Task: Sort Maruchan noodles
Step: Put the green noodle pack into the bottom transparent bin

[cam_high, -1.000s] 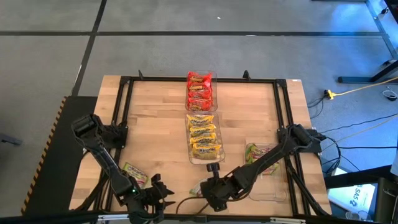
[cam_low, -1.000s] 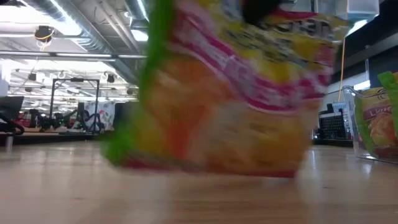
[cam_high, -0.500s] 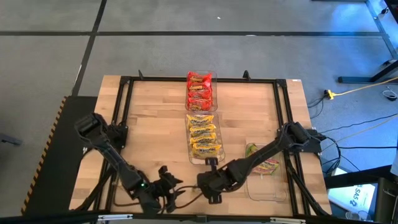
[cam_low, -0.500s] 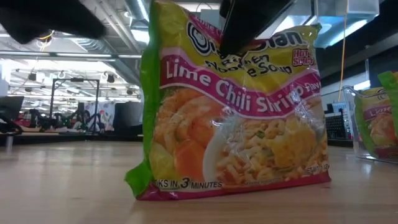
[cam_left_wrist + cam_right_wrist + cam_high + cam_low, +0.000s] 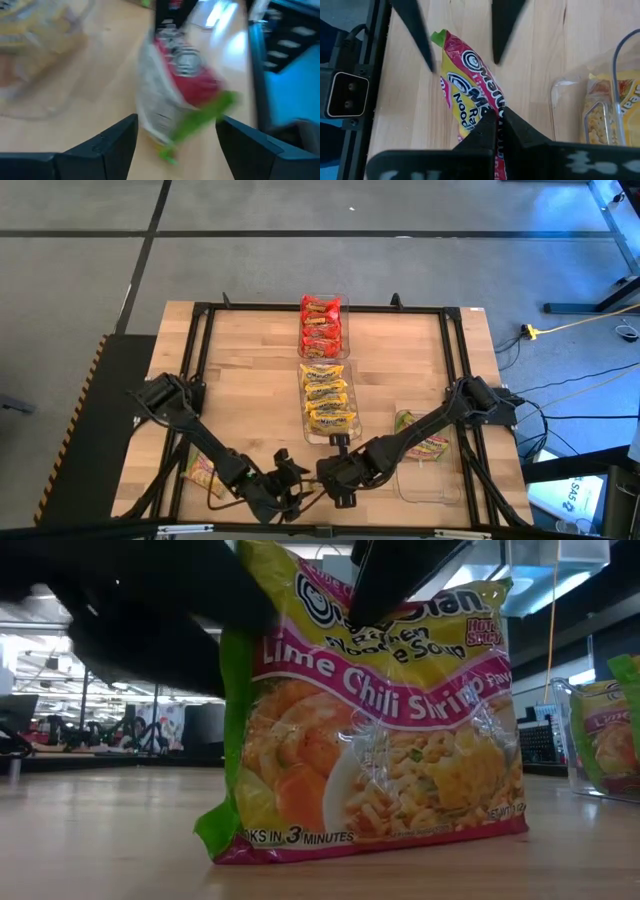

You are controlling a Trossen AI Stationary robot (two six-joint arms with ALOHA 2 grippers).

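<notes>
A green-edged, yellow and pink Maruchan noodles packet (image 5: 380, 760) stands upright on its lower edge near the table's near edge, with my right gripper (image 5: 495, 122) shut on it. My left gripper (image 5: 175, 145) is open and level with the packet's left end (image 5: 175, 95). Its two fingers stand one on either side of that end; no touch shows. Another green packet (image 5: 200, 470) lies flat on the table at the near left. Red packets (image 5: 321, 325), yellow packets (image 5: 327, 400) and green packets (image 5: 425, 442) lie in three clear bins. My right gripper pinches the packet's top edge (image 5: 400, 610) between its two shut fingers, near the middle of that edge. The fingers come from above, slanting down. The packet stands upright below them, its lower edge (image 5: 370, 845) on the table.
The red bin stands at the far middle, the yellow bin (image 5: 345, 430) just in front of it, and the green bin (image 5: 440, 480) at the near right. A black frame (image 5: 200, 360) runs around the wooden top. Both arms meet close together at the near edge.
My left gripper has moved along the near edge toward the table's right and sunk a little, up to the packet's left end. The packet was blurred and in motion a second ago; it now stands still and upright on its lower edge.
</notes>
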